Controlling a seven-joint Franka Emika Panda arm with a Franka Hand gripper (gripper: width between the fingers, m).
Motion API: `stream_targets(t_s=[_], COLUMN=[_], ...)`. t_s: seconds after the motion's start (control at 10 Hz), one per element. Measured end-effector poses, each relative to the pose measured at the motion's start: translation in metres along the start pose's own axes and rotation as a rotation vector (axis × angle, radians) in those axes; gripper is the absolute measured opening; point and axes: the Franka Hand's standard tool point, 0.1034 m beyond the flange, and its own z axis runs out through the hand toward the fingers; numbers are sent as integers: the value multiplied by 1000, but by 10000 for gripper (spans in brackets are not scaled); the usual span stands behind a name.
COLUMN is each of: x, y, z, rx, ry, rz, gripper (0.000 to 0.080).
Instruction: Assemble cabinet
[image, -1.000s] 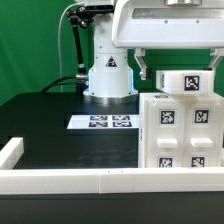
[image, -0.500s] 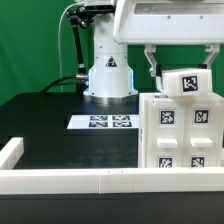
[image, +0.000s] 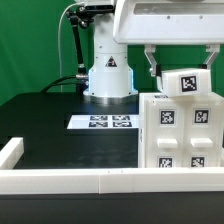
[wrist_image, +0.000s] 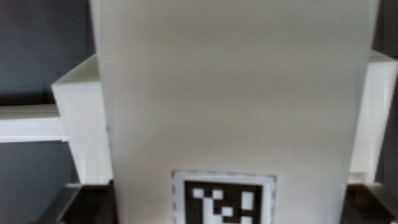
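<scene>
The cabinet (image: 180, 135), a large white box with a grid of tagged blocks on its front, stands on the black table at the exterior view's right. On top of it is a smaller white tagged part (image: 186, 82), slightly tilted. My gripper (image: 184, 73) hangs over the cabinet with one finger (image: 153, 66) on each side of this part, shut on it. In the wrist view the part (wrist_image: 222, 90) fills the middle as a tall white face with a tag low down. My gripper (wrist_image: 217, 200) shows only as dark fingers at its two sides.
The marker board (image: 108, 122) lies flat on the table in front of the robot base (image: 108, 75). A white rail (image: 70, 178) runs along the table's front edge and turns up at the exterior view's left (image: 10, 150). A green backdrop stands behind.
Since one second ago the fingers have closed inward onto the white tagged part, which has shifted and tilted slightly. Nothing has moved in the last half second.
</scene>
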Motion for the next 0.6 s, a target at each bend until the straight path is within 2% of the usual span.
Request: stream_targets(t_s=[0.4, 0.6], x=[0, -2], y=[0, -4], z=[0, 1], rx=[0, 0], ry=[-1, -1], rz=[240, 458], gripper=[557, 557])
